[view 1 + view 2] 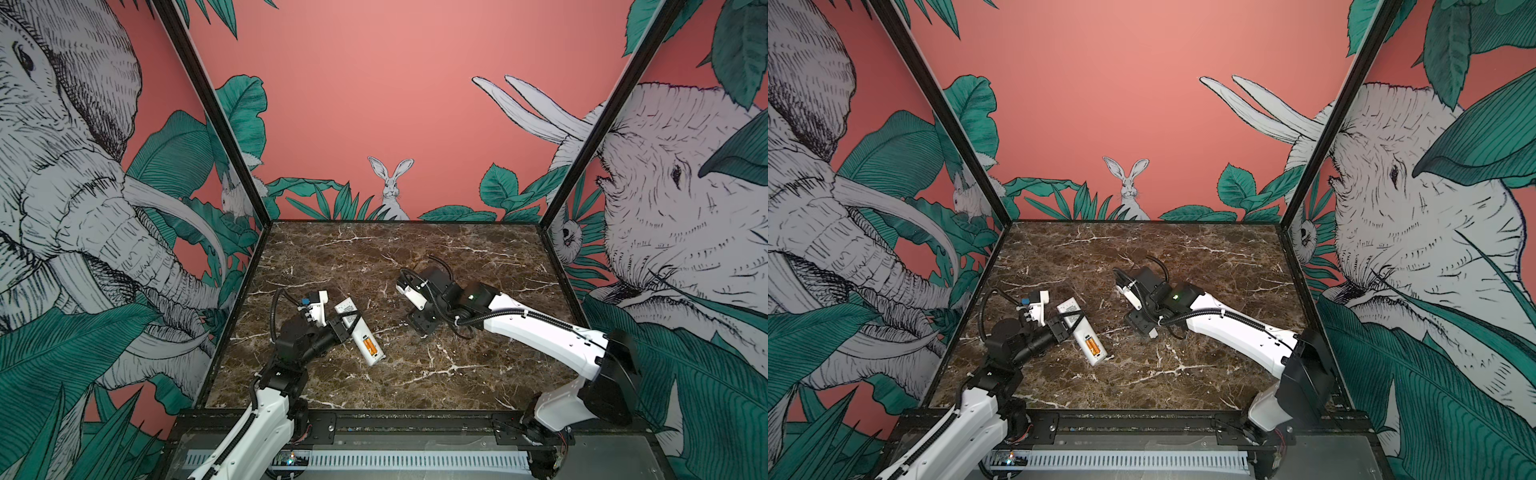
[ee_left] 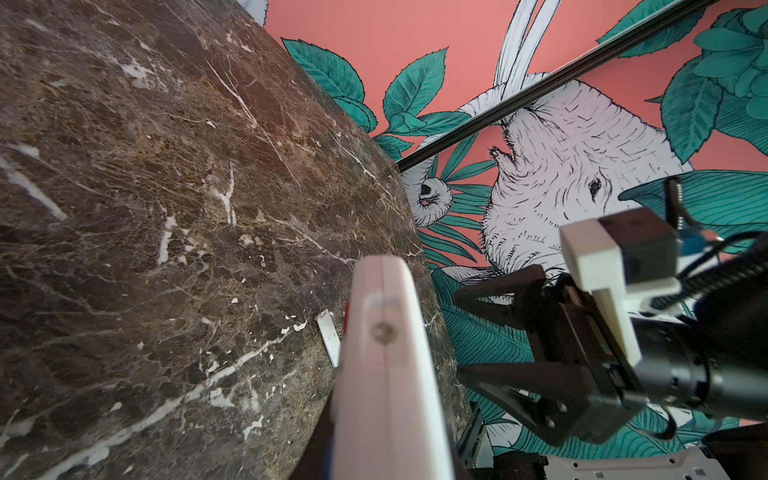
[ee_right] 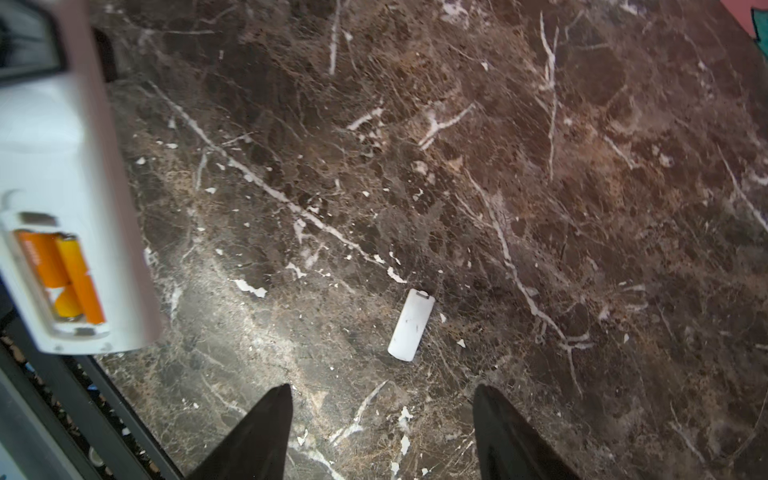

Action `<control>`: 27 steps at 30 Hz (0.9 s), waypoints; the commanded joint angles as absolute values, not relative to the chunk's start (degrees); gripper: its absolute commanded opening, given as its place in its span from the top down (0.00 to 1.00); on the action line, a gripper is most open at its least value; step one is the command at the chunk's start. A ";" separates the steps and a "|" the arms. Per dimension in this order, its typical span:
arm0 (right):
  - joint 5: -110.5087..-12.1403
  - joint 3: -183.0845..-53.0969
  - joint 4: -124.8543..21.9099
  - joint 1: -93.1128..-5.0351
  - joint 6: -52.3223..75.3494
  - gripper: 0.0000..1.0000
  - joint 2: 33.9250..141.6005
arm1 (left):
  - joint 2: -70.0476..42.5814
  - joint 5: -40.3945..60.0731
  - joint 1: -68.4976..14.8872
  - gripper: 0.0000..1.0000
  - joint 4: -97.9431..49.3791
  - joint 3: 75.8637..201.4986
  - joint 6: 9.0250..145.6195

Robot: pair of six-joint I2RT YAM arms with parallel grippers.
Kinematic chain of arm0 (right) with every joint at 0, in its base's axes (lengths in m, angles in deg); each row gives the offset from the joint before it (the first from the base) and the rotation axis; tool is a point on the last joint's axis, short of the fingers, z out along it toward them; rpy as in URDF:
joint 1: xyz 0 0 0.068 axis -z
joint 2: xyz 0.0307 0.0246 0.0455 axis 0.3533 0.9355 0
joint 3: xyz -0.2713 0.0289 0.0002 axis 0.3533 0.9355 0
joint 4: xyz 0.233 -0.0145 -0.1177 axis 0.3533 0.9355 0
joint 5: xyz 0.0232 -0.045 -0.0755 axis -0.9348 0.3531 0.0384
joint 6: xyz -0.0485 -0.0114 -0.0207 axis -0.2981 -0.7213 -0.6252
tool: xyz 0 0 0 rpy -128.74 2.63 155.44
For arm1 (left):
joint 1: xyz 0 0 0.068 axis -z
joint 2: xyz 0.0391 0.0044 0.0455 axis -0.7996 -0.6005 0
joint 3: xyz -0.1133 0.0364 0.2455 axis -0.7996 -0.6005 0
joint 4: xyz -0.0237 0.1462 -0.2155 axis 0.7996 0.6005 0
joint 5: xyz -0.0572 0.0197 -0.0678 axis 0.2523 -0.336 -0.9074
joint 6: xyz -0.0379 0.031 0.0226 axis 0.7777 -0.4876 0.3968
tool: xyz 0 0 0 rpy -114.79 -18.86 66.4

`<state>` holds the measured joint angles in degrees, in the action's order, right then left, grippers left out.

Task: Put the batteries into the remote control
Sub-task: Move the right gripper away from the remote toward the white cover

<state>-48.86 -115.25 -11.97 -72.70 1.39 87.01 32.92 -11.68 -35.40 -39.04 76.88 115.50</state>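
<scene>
The white remote control point(image 1: 358, 330) is held off the table with its open back up, and my left gripper point(image 1: 341, 328) is shut on its middle. Both orange batteries point(image 1: 369, 345) lie side by side in the uncovered compartment at its near end, also clear in the right wrist view as batteries point(image 3: 62, 276) inside the remote control point(image 3: 58, 158). My right gripper point(image 3: 381, 390) hangs open above the marble, right of the remote, with nothing between its fingers. The left wrist view shows the remote control point(image 2: 386, 374) edge-on.
A small white cover piece point(image 3: 411, 325) lies flat on the brown marble table point(image 1: 415, 374), just ahead of the open right fingers and also visible as a cover piece point(image 2: 328, 338) beside the remote. Patterned walls and black frame posts close in three sides.
</scene>
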 commanded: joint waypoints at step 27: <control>-49.10 -121.79 -8.77 -68.61 7.21 0.22 107.71 | 35.37 -13.31 -35.33 1.00 -37.81 77.31 112.92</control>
